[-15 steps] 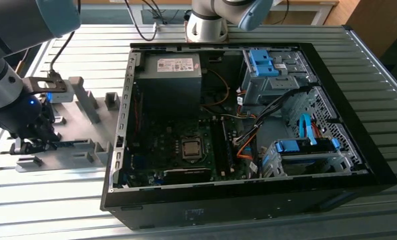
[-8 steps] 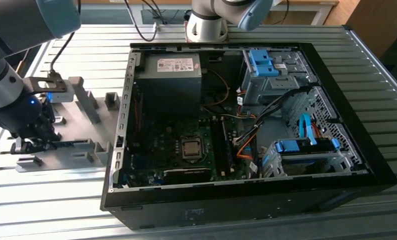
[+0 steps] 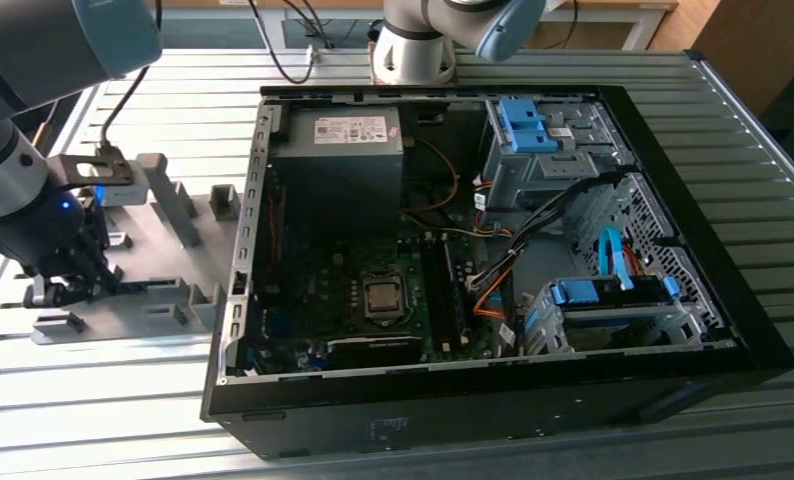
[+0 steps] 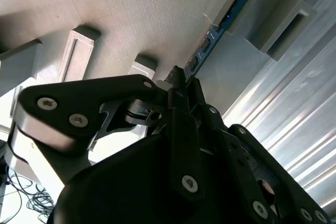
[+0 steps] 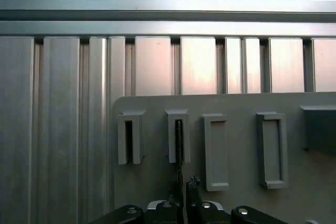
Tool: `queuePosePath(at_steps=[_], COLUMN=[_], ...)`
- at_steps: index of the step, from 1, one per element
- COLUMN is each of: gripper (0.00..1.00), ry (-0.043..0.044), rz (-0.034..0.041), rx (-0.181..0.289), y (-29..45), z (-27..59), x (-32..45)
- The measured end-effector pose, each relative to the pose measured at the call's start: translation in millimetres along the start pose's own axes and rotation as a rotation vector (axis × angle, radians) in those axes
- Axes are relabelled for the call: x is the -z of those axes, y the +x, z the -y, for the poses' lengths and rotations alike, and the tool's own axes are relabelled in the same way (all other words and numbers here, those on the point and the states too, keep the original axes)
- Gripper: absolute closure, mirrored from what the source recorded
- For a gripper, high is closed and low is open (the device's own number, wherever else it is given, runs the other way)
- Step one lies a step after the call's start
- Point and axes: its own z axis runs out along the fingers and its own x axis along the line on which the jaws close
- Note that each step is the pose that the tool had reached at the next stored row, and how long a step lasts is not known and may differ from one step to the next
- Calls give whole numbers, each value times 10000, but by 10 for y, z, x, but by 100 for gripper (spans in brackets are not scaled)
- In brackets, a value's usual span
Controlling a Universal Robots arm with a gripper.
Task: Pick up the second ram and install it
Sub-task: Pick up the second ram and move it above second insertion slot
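Second ram point(image 4: 210, 38) stands on edge in a slot block of the grey fixture point(image 4: 131, 14), its blue board clear in the second wrist view. In the first wrist view it is edge-on, a thin dark line point(image 5: 178, 145). Gripper point(image 4: 181, 80) is clamped on the stick's near end, one finger each side. In the exterior view, the gripper point(image 3: 70, 285) is down on the fixture, at 9 o'clock of the open computer case point(image 3: 477, 425) on the ribbed aluminium table point(image 3: 104, 400). Motherboard point(image 3: 357, 270) exposed.

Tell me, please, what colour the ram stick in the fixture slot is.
Blue; the second ram shows best in the second wrist view.
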Motion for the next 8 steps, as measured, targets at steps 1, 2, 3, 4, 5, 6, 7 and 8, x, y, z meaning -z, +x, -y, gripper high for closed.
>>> queuePosePath(at_steps=[1,2,3,4,5,6,7,8], gripper=[80,80,80,80,81,81,86,86], ry=[0,0,-1,-1,-1,0,1,1], rz=[0,0,-1,-3,-3,-3,-3,-3], rx=[0,0,0,0,0,0,0,0], y=[0,0,0,0,0,0,0,0], z=[-1,-1,-1,-1,-1,-1,-1,-1], x=[-4,-6,-8,-8,-8,-9,-9,-9])
